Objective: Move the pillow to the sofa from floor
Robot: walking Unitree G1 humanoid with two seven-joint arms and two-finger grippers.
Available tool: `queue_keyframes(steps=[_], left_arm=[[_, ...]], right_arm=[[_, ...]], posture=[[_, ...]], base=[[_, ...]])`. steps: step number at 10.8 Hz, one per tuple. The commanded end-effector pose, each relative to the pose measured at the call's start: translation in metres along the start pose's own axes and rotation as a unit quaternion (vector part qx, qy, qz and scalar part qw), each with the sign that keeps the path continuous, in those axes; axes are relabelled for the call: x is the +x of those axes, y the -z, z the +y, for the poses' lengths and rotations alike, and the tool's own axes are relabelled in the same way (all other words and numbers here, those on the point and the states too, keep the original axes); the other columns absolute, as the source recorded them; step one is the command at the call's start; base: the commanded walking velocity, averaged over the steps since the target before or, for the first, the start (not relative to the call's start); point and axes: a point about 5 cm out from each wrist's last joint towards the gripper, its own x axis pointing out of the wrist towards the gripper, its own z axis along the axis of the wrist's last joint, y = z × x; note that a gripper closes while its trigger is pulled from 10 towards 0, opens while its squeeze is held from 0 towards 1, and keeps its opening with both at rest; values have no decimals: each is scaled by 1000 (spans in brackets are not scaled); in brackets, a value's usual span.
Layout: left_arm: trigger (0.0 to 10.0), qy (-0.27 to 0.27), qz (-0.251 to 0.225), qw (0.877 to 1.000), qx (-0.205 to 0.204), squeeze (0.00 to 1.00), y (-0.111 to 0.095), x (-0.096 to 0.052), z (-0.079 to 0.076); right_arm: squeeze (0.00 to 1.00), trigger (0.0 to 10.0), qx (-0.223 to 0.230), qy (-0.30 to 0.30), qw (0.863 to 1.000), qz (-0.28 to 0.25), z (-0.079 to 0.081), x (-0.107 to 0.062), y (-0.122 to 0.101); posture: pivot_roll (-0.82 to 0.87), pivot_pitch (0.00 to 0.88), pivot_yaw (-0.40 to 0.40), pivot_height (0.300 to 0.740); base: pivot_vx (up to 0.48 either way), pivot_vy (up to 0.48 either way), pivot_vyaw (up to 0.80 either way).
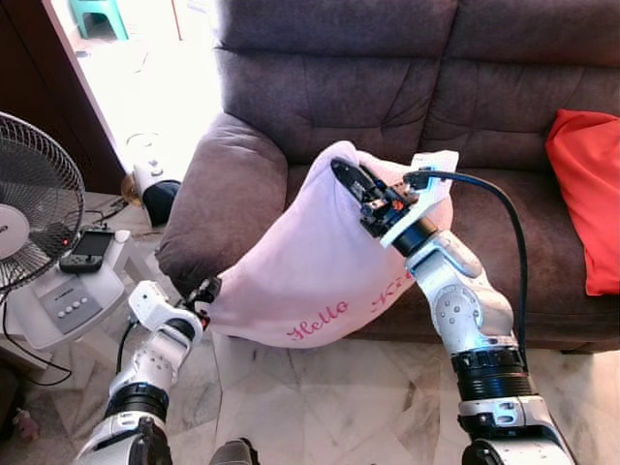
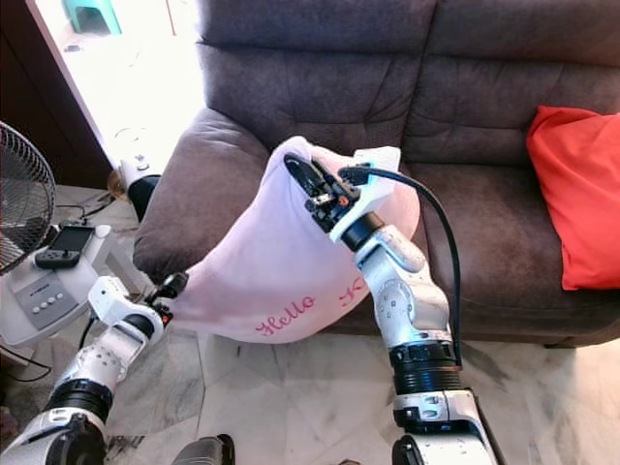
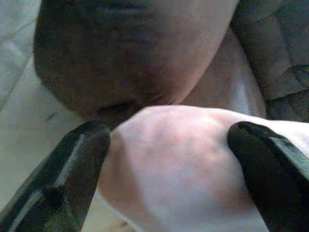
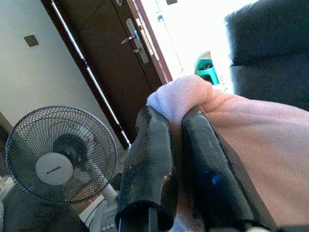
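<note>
**Q:** Left eye view: where is the pillow (image 1: 320, 266) seen?

**A:** It is seen held up against the front of the sofa (image 1: 387, 107), leaning on the seat edge beside the sofa's left armrest. Its upper corner is raised above the seat cushion, and its lower edge hangs just above the floor (image 1: 320, 397). Pink script reading "Hello" is seen along its lower part.

**Q:** How is the right claw (image 1: 351, 179) placed?

**A:** It is clenched on the pillow's upper corner. In the right wrist view the two black fingers (image 4: 149, 159) are pressed close together with a fold of pink fabric pinched between them.

**Q:** And the left claw (image 1: 203, 294)?

**A:** It is set at the pillow's lower left corner, in front of the armrest. In the left wrist view the fingers (image 3: 72, 174) are spread wide on either side of the corner, and the fabric lies between them; a firm grip is not shown.

**Q:** What else is seen near the sofa?

**A:** A red cushion (image 1: 586, 194) is propped at the sofa's right end. A table fan (image 1: 34, 208) is placed on a small white stand to the left of the armrest, and a dark door (image 4: 104, 58) is seen behind it.
</note>
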Motion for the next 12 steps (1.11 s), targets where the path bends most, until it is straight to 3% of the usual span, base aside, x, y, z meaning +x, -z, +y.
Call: queue_keyframes(steps=[1, 2, 3, 12], left_arm=[[10000, -26, 32, 999, -12, 0, 10, -1, 9], [10000, -33, 47, 998, -12, 0, 14, -2, 11], [0, -28, 60, 998, -7, 0, 18, -1, 10], [0, -6, 59, 998, -15, 0, 16, 0, 5]], right_arm=[[0, 10000, -25, -42, 996, -68, 14, 5, -33], [0, 10000, -24, -41, 996, -69, 14, 5, -34], [0, 10000, -24, -40, 996, -69, 13, 5, -35], [0, 10000, -22, -24, 997, -72, 5, 4, -39]], posture=[[59, 67, -53, 740], [59, 67, -54, 740], [57, 67, -55, 740], [56, 62, -59, 740]], base=[[0, 0, 0], [0, 0, 0], [0, 0, 0], [0, 0, 0]])
